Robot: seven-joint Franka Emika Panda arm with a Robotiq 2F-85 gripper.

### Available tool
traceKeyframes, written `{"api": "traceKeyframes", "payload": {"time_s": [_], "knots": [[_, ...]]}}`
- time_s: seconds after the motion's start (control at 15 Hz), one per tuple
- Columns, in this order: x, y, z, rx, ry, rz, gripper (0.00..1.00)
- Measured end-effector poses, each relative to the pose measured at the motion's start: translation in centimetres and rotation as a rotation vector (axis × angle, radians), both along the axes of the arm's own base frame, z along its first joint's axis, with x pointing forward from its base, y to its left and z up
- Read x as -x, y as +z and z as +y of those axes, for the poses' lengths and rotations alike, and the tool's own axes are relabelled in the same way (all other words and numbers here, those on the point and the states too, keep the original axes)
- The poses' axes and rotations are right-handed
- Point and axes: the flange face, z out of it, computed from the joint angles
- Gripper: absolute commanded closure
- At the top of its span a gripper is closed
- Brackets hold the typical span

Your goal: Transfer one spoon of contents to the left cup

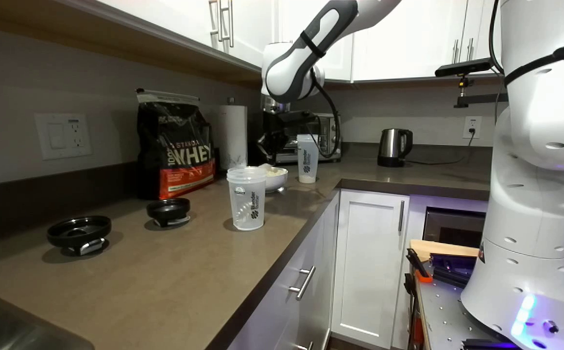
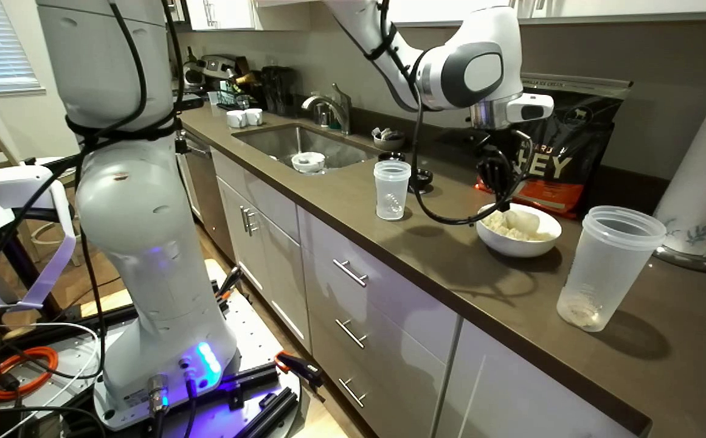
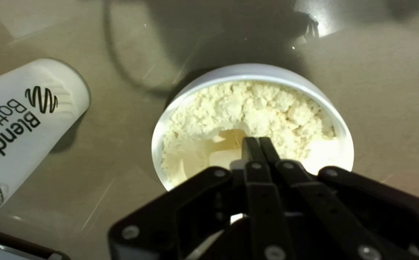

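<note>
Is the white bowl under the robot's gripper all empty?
No, in the wrist view pale, crumbly powder lies inside the white bowl.

Bright glare and soft shadows on the counter [image 3: 386, 94], wrist view

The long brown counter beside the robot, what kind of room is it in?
It looks like a kitchen, probably in someone's home. You can see a steel sink, an electric kettle and a paper towel roll.
</note>
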Motion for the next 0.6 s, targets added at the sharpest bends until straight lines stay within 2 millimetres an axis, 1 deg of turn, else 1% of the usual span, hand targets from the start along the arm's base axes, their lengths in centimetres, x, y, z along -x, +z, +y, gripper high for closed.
{"api": "traceKeyframes", "payload": {"time_s": [0.33,0.6], "knots": [[0.00,0.05,-0.09,-0.035,-0.017,-0.010,0.98],[0.07,-0.28,0.04,-0.056,-0.017,-0.008,0.98]]}}
